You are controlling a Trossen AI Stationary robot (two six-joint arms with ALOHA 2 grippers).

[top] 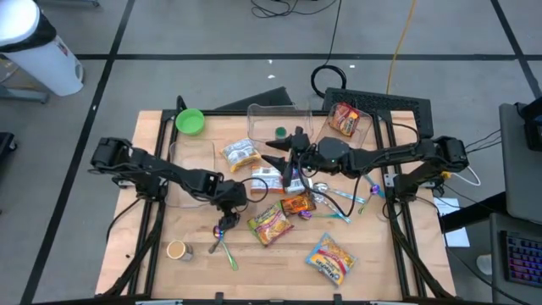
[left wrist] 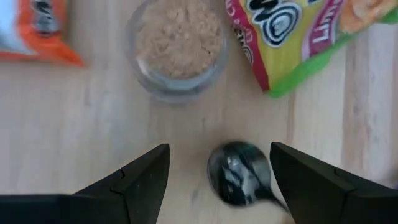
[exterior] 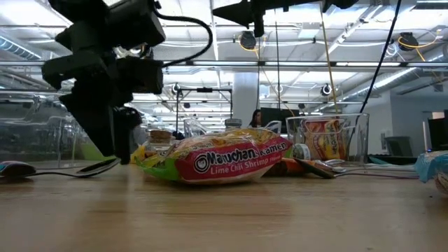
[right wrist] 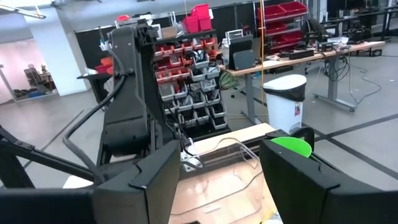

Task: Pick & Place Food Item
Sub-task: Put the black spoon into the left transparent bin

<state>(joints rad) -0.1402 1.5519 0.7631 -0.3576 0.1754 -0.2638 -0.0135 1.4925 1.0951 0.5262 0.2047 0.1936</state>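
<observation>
Ramen, the lime chili shrimp packet (top: 269,223), lies flat on the wooden table (top: 381,263) near its middle, and in the low view (exterior: 213,162) it fills the foreground just beside the left arm. It is my guess at the food item meant, since several other packets lie about: one toward the near edge (top: 330,258), an orange one (top: 296,203) just past it, and a white one (top: 240,154) further back. Nothing grips any of them.

Largest on the table are the clear containers at the back; one (top: 351,120) already holds a packet, which suggests these tubs are where food goes. A green bowl (top: 190,121) sits at the back left corner.

The left gripper (left wrist: 217,177) hangs low over the boards with its jaws apart and empty, pointing steeply down. Between its fingers lies the dark bowl of a spoon (left wrist: 239,180), so it seems lined up on the spoon rather than on food; the ramen's edge (left wrist: 292,43) and a glass jar with a cork lid lie just beyond.

The right gripper (right wrist: 217,180) is held high above the table's middle, jaws apart and holding nothing, looking level toward the room, apparently parked clear of the other arm.

A small cup (top: 176,250) stands near the front left.
</observation>
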